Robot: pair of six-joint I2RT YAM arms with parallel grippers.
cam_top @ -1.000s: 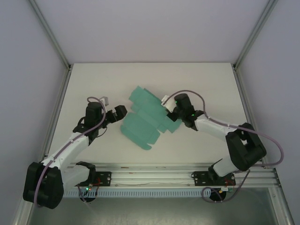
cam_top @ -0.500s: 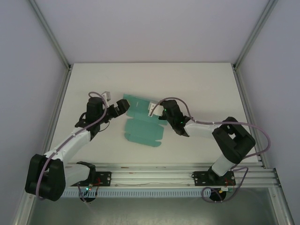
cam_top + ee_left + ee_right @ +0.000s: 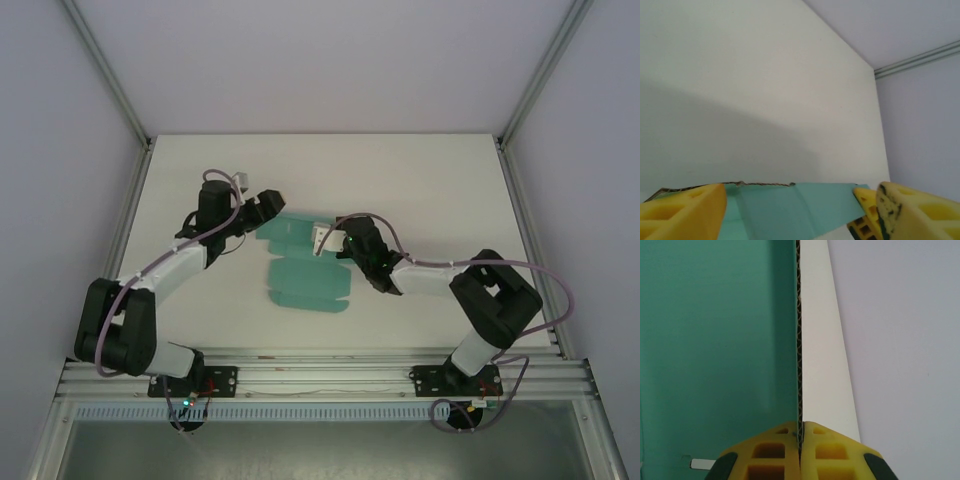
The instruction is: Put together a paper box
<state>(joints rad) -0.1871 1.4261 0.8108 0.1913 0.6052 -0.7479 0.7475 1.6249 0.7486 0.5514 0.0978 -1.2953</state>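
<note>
there is one paper box [image 3: 305, 272], a single teal-green sheet of card, and it lies on one white counter [image 3: 430, 180]. two robot arms are counted: one left arm [image 3: 170, 268] and one right arm [image 3: 440, 275]. each arm carries one gripper, so there are two, the left gripper [image 3: 272, 205] and the right gripper [image 3: 323, 240]. each gripper has two yellow fingers [image 3: 685, 212], which makes four in all.

Overhead view: the right gripper [image 3: 330, 240] has its fingertips hidden under its own wrist, which also covers part of the teal-green thin card sheet [image 3: 305, 272]. Left wrist view: the bottom edge cuts off the sheet and both yellow fingers [image 3: 685, 212]. I cannot tell whether the left gripper [image 3: 268, 204] touches the sheet.
</note>
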